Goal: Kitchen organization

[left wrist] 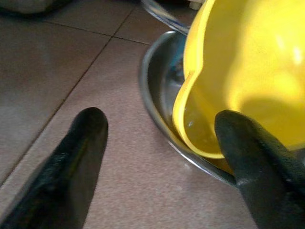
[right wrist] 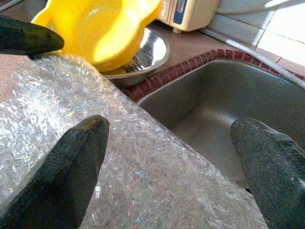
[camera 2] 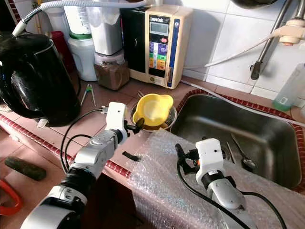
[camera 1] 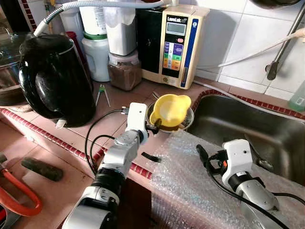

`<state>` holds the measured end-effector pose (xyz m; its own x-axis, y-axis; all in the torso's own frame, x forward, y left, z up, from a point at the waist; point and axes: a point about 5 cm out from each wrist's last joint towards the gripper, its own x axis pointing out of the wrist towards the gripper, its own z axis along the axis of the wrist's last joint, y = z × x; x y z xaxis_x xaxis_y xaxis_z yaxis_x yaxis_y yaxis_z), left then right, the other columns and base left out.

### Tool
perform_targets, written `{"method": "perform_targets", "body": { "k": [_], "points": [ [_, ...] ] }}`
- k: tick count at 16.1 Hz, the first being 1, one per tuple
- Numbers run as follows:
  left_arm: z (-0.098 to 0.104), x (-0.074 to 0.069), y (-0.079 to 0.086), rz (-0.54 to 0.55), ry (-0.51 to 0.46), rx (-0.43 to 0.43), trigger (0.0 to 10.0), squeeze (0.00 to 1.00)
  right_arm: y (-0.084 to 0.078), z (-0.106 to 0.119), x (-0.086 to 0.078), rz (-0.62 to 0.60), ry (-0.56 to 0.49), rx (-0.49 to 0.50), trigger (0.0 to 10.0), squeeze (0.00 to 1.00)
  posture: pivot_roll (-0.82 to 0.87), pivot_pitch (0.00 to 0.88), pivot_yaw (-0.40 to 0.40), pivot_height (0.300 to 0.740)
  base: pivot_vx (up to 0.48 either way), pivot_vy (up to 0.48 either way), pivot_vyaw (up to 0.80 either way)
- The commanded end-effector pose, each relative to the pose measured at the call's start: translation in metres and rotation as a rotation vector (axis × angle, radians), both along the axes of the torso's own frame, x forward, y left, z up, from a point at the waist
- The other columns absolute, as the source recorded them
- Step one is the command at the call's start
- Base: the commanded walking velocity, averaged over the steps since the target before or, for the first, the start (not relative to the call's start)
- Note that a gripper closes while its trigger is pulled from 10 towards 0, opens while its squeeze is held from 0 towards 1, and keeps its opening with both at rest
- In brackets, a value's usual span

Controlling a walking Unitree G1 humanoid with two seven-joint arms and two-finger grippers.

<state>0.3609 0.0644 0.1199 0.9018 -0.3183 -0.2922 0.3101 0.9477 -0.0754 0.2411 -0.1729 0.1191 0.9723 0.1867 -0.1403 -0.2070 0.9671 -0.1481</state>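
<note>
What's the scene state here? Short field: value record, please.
setting: tiled kitchen counter beside a steel sink
left gripper: open, at the rim of the yellow bowl
yellow bowl: tilted, resting in a steel bowl
right gripper: open, over the bubble wrap
bubble wrap: draped over the sink's near edge
sink contents: a spoon
back of counter: black kettle, water ionizer, jars

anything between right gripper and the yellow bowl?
Just bubble wrap: the right wrist view shows it running from the right gripper up to the yellow bowl, which sits tilted in a steel bowl.
</note>
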Motion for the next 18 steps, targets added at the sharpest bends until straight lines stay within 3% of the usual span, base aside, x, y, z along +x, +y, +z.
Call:
{"method": "perform_targets", "body": {
  "k": [1,6,11,18],
  "points": [
    [-0.007,-0.001,0.002,-0.006,0.038,0.035,0.0,0.00,0.000,0.004,0.002,0.004,-0.018,-0.007,10.0,1.00,0.02,0.000,0.018,0.740,0.000,0.000,0.00],
    [-0.009,-0.001,0.009,-0.005,0.039,0.071,0.0,0.00,-0.002,0.003,0.003,0.002,-0.020,-0.011,10.0,1.00,0.02,0.000,0.016,0.740,0.000,0.000,0.00],
    [-0.012,0.000,0.029,0.015,0.036,0.155,0.0,0.00,-0.002,0.002,0.004,0.006,-0.016,-0.013,10.0,1.00,0.03,0.000,0.011,0.740,0.000,0.000,0.00],
    [-0.013,-0.004,0.044,0.029,0.005,0.196,0.0,0.00,-0.002,0.000,0.005,0.010,-0.008,-0.018,10.0,1.00,0.04,0.000,0.003,0.740,0.000,0.000,0.00]
  ]
}}
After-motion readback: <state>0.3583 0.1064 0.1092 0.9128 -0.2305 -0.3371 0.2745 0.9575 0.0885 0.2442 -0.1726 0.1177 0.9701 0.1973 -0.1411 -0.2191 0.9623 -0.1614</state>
